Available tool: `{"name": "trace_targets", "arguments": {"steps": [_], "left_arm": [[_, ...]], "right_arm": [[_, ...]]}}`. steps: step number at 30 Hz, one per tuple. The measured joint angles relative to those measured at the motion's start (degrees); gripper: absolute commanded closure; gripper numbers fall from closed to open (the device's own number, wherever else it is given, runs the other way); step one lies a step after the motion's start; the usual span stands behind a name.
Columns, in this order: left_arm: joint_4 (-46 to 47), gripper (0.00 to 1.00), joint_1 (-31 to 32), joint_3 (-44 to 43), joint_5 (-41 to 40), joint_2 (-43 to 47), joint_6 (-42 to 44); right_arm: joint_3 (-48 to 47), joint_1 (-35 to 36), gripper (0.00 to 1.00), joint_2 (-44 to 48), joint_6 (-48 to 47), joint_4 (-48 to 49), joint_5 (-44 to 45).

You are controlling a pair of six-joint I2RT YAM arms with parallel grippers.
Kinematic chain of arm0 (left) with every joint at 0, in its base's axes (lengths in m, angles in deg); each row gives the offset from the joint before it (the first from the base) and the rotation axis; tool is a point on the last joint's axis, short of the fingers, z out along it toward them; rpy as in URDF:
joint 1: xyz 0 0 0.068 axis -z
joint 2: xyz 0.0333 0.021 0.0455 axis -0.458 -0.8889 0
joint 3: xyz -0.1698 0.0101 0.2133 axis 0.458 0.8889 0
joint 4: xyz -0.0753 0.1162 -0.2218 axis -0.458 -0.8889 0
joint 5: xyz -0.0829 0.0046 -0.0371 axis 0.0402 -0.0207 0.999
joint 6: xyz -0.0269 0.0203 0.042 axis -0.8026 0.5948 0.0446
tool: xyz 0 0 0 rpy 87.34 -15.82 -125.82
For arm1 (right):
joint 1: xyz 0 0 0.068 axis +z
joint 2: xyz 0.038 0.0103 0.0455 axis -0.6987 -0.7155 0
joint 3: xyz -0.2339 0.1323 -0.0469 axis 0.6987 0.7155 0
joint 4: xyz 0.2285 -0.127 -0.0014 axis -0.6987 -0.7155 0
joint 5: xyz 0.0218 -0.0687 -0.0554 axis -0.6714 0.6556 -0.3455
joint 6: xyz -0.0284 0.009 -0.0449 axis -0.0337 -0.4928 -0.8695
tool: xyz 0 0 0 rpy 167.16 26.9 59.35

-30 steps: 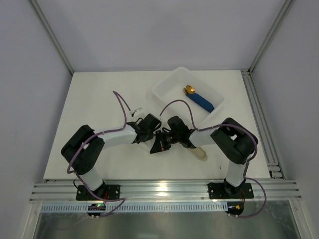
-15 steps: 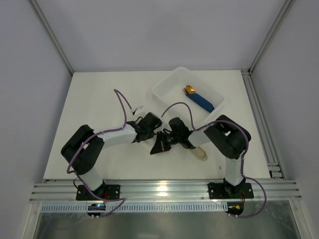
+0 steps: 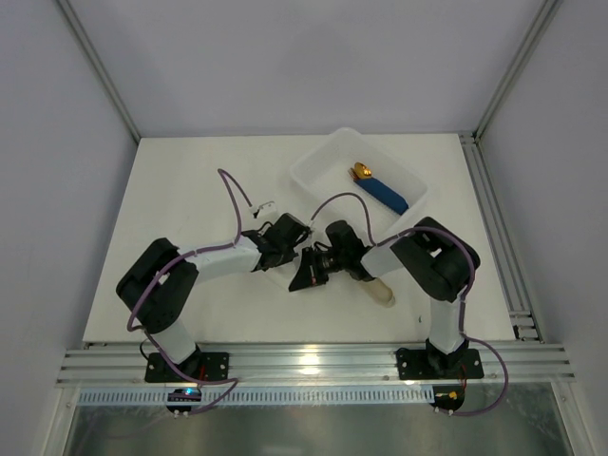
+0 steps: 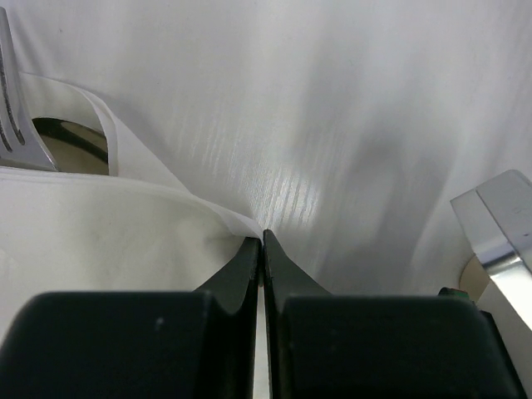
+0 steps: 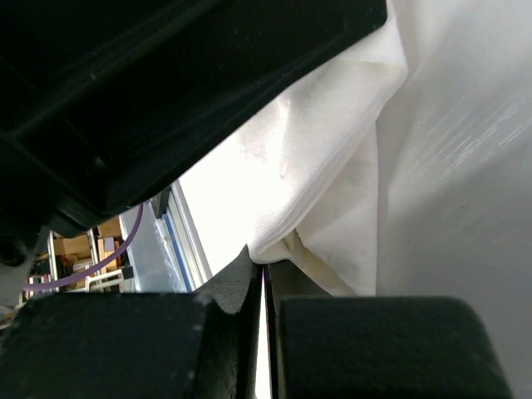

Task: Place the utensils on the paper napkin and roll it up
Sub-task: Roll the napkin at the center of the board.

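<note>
The paper napkin (image 4: pixel 91 249) lies partly folded on the table, and in the top view both wrists hide most of it. The utensils show at its open end: fork tines (image 4: pixel 12 133) and a shiny rounded piece (image 4: pixel 73 143) tucked under a fold. My left gripper (image 4: pixel 263 236) (image 3: pixel 296 255) is shut, with the napkin's edge running into its tips. My right gripper (image 5: pixel 266 264) (image 3: pixel 312 270) is shut too, pinching a thick fold of the napkin (image 5: pixel 332 174). The two grippers meet tip to tip over the napkin at mid-table.
A white plastic tray (image 3: pixel 313 169) stands at the back right, holding a blue-handled, gold-tipped piece (image 3: pixel 380 190). A beige oblong sleeve (image 3: pixel 381 292) lies just right of the grippers. The left arm's dark body (image 5: pixel 166 83) hangs close over the right wrist camera.
The right arm's elbow has swung left and forward. Both grippers stay shut at nearly the same spot over the napkin, the right one nudged slightly right.
</note>
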State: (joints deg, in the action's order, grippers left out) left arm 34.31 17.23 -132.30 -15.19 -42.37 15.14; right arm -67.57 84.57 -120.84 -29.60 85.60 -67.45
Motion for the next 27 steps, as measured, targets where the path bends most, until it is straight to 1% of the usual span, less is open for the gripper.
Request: {"name": "trace_targets", "arguments": {"steps": [15, 27], "left_arm": [[0.04, 1.00, -0.04, -0.17, 0.02, -0.81, 0.48], [0.07, 1.00, -0.17, -1.03, -0.17, -1.40, 1.75]], "right_arm": [[-6.27, -0.66, 0.96, -0.22, -1.79, -5.81, -3.02], [-7.96, -2.14, 0.96, -4.94, -1.36, -4.15, -3.91]]}}
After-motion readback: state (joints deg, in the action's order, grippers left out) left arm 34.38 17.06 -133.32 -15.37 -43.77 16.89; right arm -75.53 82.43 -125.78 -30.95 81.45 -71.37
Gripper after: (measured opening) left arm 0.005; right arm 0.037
